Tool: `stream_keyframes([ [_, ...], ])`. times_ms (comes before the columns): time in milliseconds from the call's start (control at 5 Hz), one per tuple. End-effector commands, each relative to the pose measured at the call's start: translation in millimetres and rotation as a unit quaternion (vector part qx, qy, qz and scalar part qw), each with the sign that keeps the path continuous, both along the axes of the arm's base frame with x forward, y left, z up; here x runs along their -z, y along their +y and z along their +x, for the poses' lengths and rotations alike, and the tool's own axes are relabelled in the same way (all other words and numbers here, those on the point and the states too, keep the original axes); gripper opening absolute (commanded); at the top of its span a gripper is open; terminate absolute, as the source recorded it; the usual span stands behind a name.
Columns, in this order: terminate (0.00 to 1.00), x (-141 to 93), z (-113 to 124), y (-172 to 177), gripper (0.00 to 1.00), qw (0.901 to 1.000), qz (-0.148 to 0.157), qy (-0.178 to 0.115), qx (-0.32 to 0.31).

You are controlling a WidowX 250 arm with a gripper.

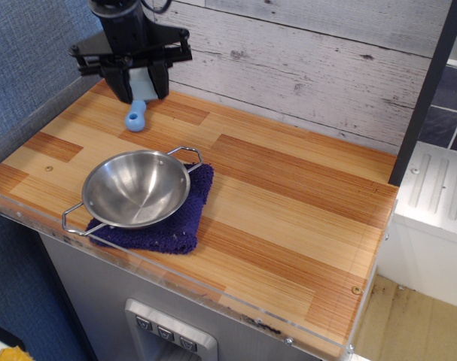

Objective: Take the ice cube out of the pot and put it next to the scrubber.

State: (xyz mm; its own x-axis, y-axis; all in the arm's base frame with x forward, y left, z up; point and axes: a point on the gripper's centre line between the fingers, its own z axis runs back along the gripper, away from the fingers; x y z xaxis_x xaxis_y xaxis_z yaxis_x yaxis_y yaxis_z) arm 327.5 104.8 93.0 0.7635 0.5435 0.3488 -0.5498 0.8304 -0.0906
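At the back-left corner of the counter (288, 195), the gripper (140, 84) clamps a pale block between its dark fingers, surely the ice cube (141, 82), and it appears right over the scrubber (136, 117), whose light-blue handle pokes out below while its head is hidden behind the fingers. That spot makes sense, since the cube belongs beside that tool. The cube looks greyish-white, faintly blue, opaque and small; whether it touches the wood yet is hard to judge. Nearer the front, the pot (135, 188) sits empty on the purple cloth (175, 226), well apart.
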Motion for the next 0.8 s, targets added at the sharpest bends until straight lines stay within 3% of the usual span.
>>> stream_keyframes([
  [0, 0.0, 15.4, 37.5, -6.5, 0.0, 0.9997, 0.016, 0.003, 0.019],
  [600, 0.0, 63.5, 59.7, 3.4, 0.0, 0.9986, 0.022, 0.038, 0.029],
])
